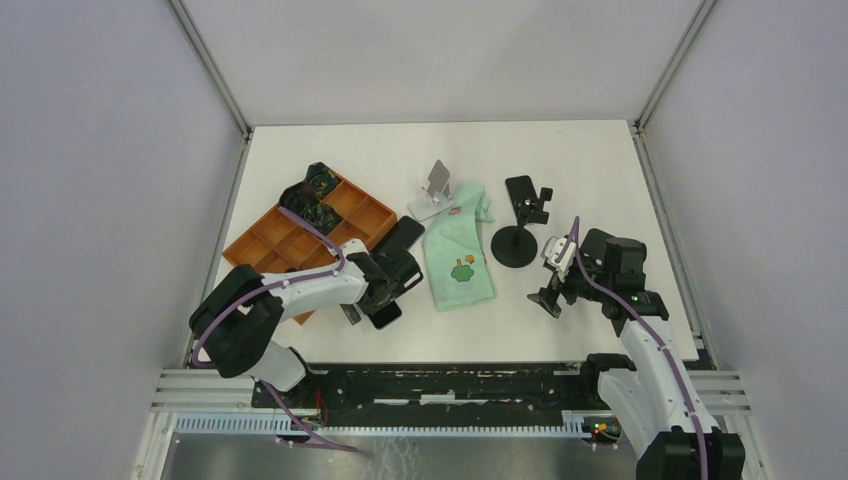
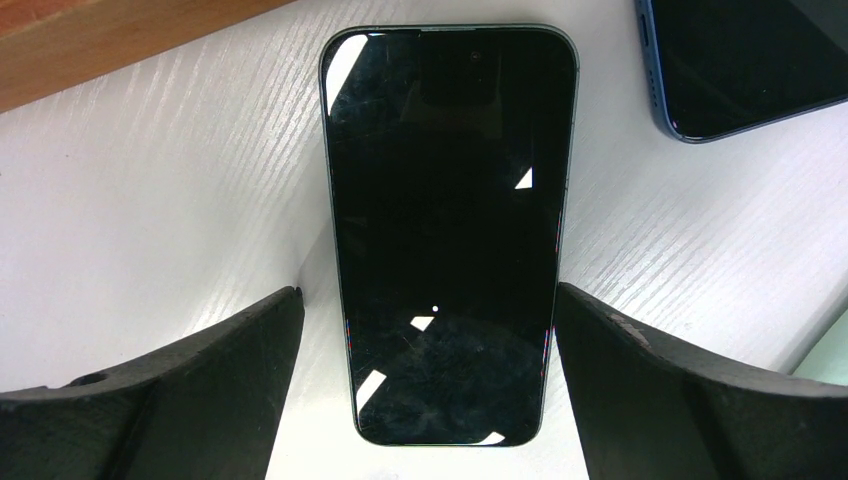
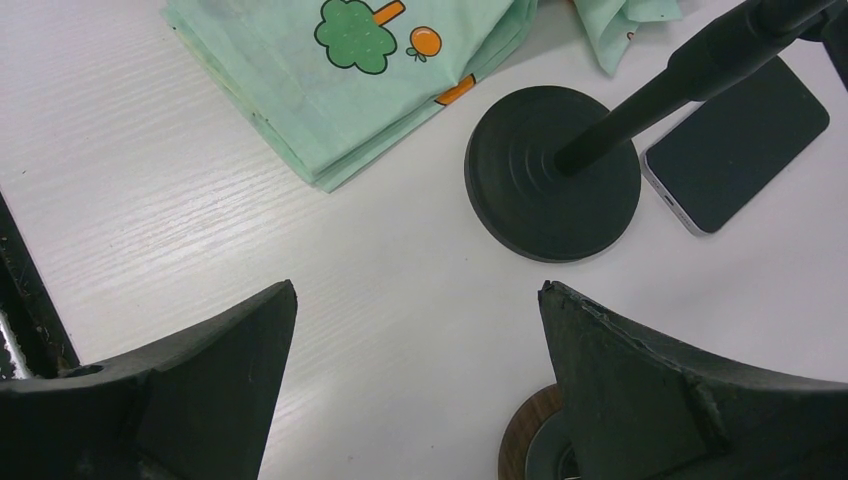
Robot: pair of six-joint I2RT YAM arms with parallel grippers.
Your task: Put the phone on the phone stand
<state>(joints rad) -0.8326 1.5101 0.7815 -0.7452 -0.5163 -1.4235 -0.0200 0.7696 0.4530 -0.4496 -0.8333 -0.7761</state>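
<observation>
Status: task not started in any visible sense.

- Target phone [image 2: 445,200] lay flat, screen up, on the white worktop [image 1: 580,150], at the near left, just beside the orange compartment tray [image 1: 300,235].
- Left gripper [image 2: 428,300] hung directly over it. Its fingers [image 2: 200,370] were spread wide, one either side of the phone's lower half. The right fingertip was right at the phone's edge, but bare worktop showed between the left finger and the phone, so nothing was grasped.
- Right gripper [image 3: 418,290] was likewise released and empty, hovering over bare worktop near the black stand.

Remaining, as judged: close on the phone, lift it, carry it to a stand, seat it.

Surroundings:
- Two stands in view: a pale folding stand [image 1: 435,190] towards the back centre, and a black pole stand on a round base [image 3: 550,170] further right.
- A second phone [image 2: 740,60] lay close by at the tray's corner. A third phone [image 3: 735,145] lay just beyond the black base.
- A green cloth with a tree print [image 3: 350,90] lay between the target phone and the black stand, one end up against the folding stand.
- A brown disc [image 3: 520,440] showed beside the right finger; identity unclear.

Obstruction, as judged: the second phone lay between the target phone and the folding stand, and the cloth crowded that stand's foot.
</observation>
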